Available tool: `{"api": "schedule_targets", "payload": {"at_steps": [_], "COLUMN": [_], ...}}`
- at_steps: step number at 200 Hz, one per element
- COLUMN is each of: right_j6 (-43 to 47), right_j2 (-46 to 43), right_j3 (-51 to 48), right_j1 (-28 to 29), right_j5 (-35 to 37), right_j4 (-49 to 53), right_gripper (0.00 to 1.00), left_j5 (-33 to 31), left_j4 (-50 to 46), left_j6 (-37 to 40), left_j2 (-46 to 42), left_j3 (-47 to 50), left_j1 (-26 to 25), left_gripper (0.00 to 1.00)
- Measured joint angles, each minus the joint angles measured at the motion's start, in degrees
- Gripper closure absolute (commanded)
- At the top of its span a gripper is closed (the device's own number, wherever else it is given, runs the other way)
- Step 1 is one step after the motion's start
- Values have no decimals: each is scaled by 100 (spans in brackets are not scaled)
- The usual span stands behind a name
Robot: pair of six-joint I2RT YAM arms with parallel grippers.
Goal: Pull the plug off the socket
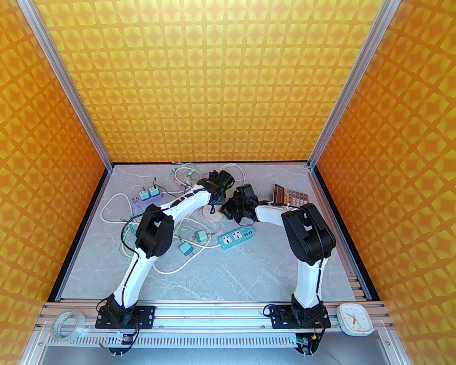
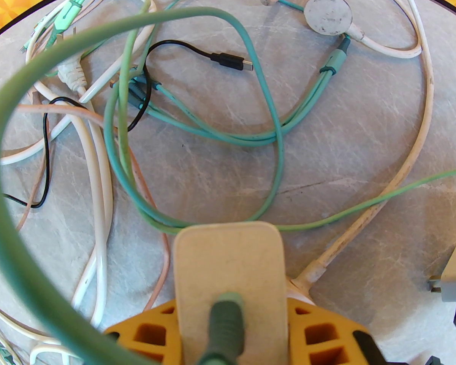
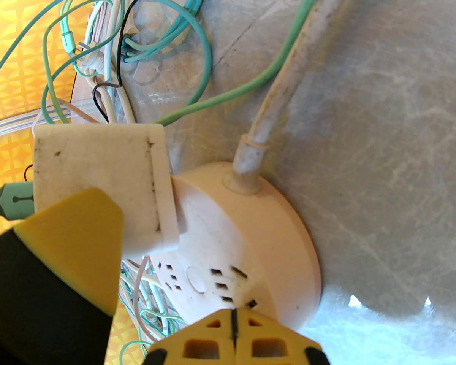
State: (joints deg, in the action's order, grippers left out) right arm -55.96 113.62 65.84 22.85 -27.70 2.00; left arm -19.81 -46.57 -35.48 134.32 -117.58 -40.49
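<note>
A cream plug [image 2: 228, 264] with a green cable at its back is clamped between the yellow fingers of my left gripper [image 2: 231, 329]. It sits against the top of the round cream socket [image 3: 247, 242], tilted a little. Whether its prongs are still inside I cannot tell. One yellow left finger [image 3: 72, 238] lies flat on the plug [image 3: 98, 173]. My right gripper [image 3: 233, 319] is shut, its tips pressing down on the socket's near face. From above, the left gripper [image 1: 216, 198] and right gripper [image 1: 228, 212] meet over the socket [image 1: 211, 214] at the table's middle back.
A tangle of white, green and black cables [image 2: 136, 120] spreads behind and left of the socket. A teal power strip [image 1: 237, 237], two loose teal chargers [image 1: 201, 236], a purple strip with chargers [image 1: 146, 196] and a calculator [image 1: 290, 195] lie around. A tape roll [image 1: 66, 324] and clock [image 1: 354, 319] rest on the front rail.
</note>
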Motion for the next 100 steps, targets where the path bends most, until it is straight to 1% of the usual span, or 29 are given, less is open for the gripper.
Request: {"api": "schedule_targets", "payload": {"at_steps": [30, 44, 71, 100], "right_j6": [103, 131, 164, 157], "right_j2": [11, 24, 55, 101], "right_j3": [81, 125, 219, 293], "right_j1": [50, 114, 136, 111], "right_j5": [61, 92, 92, 17], "right_j4": [122, 173, 299, 398], "right_gripper": [100, 100, 100, 100], "left_j5": [22, 24, 33, 20], "left_j4": [708, 804, 730, 216], "left_j6": [-210, -229, -221, -133], "left_j2": [-433, -549, -546, -295], "left_j3": [844, 1047, 1001, 498], "left_j1": [33, 55, 70, 70], "left_gripper": [91, 91, 93, 93]}}
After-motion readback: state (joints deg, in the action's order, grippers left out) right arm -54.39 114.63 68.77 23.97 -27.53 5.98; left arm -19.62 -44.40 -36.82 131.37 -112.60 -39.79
